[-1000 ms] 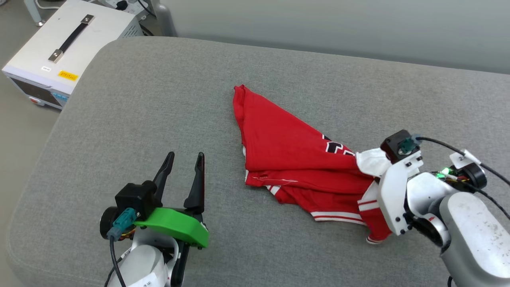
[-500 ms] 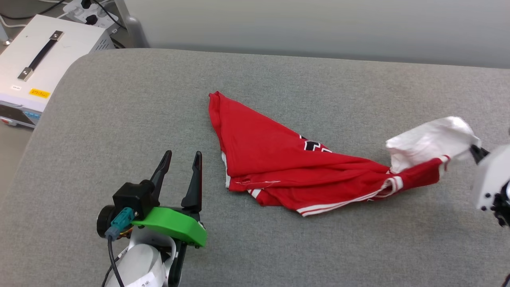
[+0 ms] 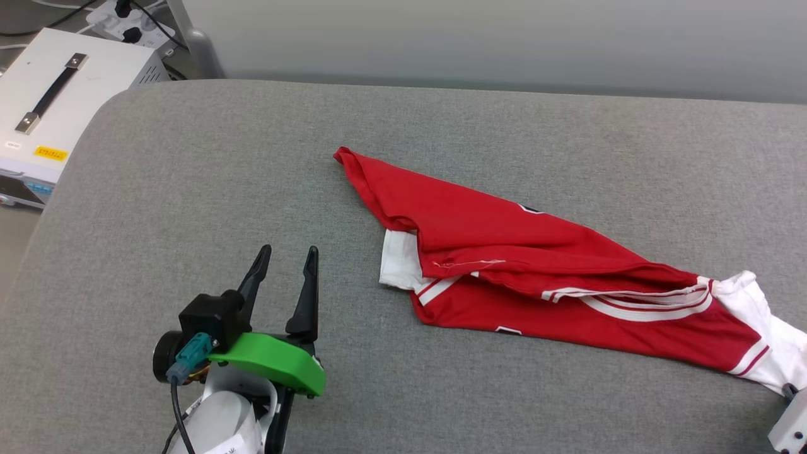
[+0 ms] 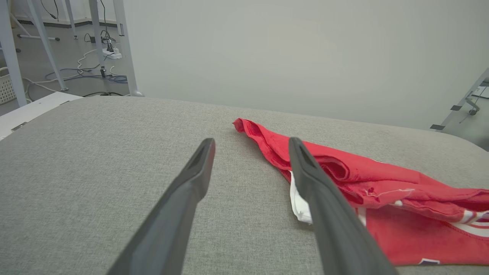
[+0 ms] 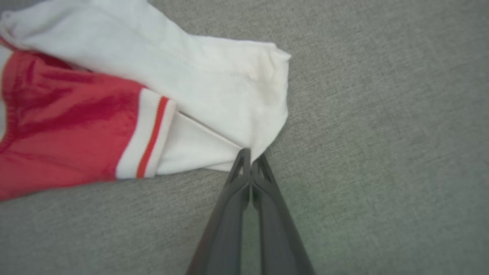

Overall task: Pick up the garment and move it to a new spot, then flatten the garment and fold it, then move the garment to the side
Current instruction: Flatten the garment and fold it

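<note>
ok so from where I'm standing, the right gripper [image 5: 250, 154] has its two dark fingers pressed tight together, pinching the very edge of the white sleeve [image 5: 214, 88]. The rest of the garment [image 3: 536, 252] trails away from those fingertips in a long, rumpled, half-twisted strip, red body with striped trim, lying on the cushion and pointing towards the other arm. A bit of white cloth pokes out from under the red at the far end.

The left gripper [image 3: 289, 252] is just beside that far end, not touching it, fingers spread wide and nothing in them. In its wrist view the red tip of the shirt shows in the gap between the two fingers.

My read: this is the flattening part, with the shirt being pulled out by one sleeve. Flattening doesn't look finished and folding doesn't look started, since it's bunched and doubled over. Next I'd guess it has to let the sleeve down, then get both grippers onto opposite edges to spread the thing out. Soft cloth, so it'll probably bunch again if only one side gets pulled.

The surface is a big grey fabric pad [image 3: 189, 189] with rounded corners. Past its corner on the left gripper's side there's a white equipment box [image 3: 94, 69] with a black handle, a power strip [image 3: 120, 12] and a pale wall [image 3: 504, 38] behind
</note>
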Tool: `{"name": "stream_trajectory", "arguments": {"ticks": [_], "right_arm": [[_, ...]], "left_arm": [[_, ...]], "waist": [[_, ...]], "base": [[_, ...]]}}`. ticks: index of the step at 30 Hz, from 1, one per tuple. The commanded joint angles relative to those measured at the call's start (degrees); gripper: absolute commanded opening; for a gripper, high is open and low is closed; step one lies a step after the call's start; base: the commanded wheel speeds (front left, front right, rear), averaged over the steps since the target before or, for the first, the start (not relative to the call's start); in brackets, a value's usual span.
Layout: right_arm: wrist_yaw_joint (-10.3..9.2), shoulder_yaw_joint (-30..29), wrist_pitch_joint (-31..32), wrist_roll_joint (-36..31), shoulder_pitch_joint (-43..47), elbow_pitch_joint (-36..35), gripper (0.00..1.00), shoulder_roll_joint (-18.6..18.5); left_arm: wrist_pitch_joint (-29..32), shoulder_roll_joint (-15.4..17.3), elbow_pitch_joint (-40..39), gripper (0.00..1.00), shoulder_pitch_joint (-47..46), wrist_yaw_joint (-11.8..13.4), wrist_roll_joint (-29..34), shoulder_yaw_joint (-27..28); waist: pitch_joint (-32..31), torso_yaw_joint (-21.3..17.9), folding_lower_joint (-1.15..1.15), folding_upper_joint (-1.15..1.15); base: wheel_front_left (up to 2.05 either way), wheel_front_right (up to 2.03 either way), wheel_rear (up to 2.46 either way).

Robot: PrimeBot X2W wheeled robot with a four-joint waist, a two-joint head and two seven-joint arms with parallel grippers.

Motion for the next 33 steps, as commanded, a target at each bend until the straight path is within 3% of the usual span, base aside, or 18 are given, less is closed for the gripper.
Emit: {"name": "stream_trajectory", "arguments": {"ticks": [1,8,14,19,23,29,30,33], "right_arm": [[-0.05,-0.2,-2.3,-0.1,0.5,0.6,1.0,0.6],[-0.05,1.3,-21.6,0.1,0.4,-3.5,1.0,2.3],[-0.05,5.8,-28.2,-0.7,2.0,-8.6,1.0,3.0],[-0.05,15.5,-22.0,-0.7,2.5,-12.8,1.0,1.8],[-0.05,27.4,-12.8,2.7,0.1,-15.1,1.0,-2.0],[-0.05,42.8,-0.2,8.0,-7.7,-16.2,1.0,-8.2],[-0.05,49.8,3.9,9.7,-13.1,-15.8,1.0,-10.5],[-0.05,55.7,6.0,10.9,-18.1,-14.4,1.0,-11.7]], "left_arm": [[-0.3,0.0,0.0,1.0,0.8,0.0,0.3,0.3],[-0.1,0.4,0.0,1.0,2.1,0.6,0.1,0.2],[0.3,0.7,-0.7,1.0,3.4,1.1,-0.3,0.2],[0.7,0.8,-1.6,1.0,4.1,1.7,-0.6,0.3],[1.0,0.9,-2.4,1.0,3.8,2.0,-0.8,0.2],[1.0,0.5,-2.7,1.0,2.3,1.7,-0.7,-0.4],[0.9,0.2,-2.5,1.0,1.3,1.4,-0.6,-0.8],[0.7,-0.2,-2.2,1.0,0.4,1.2,-0.5,-1.2]], "waist": [[-0.2,-0.1,0.0,0.0],[-2.0,-0.6,0.0,0.0],[-3.3,-0.7,0.0,0.0],[-3.5,-0.8,0.0,0.0],[-2.4,-0.6,0.0,0.0],[-0.3,0.9,0.0,0.0],[1.0,2.1,0.0,0.0],[2.0,3.4,0.0,0.0]], "base": [[0.0,0.0,0.0],[0.0,0.0,0.0],[0.0,0.0,0.0],[0.0,0.0,0.0],[0.0,0.0,0.0],[0.0,0.0,0.0],[0.0,0.0,0.0],[0.0,0.0,0.0]]}}
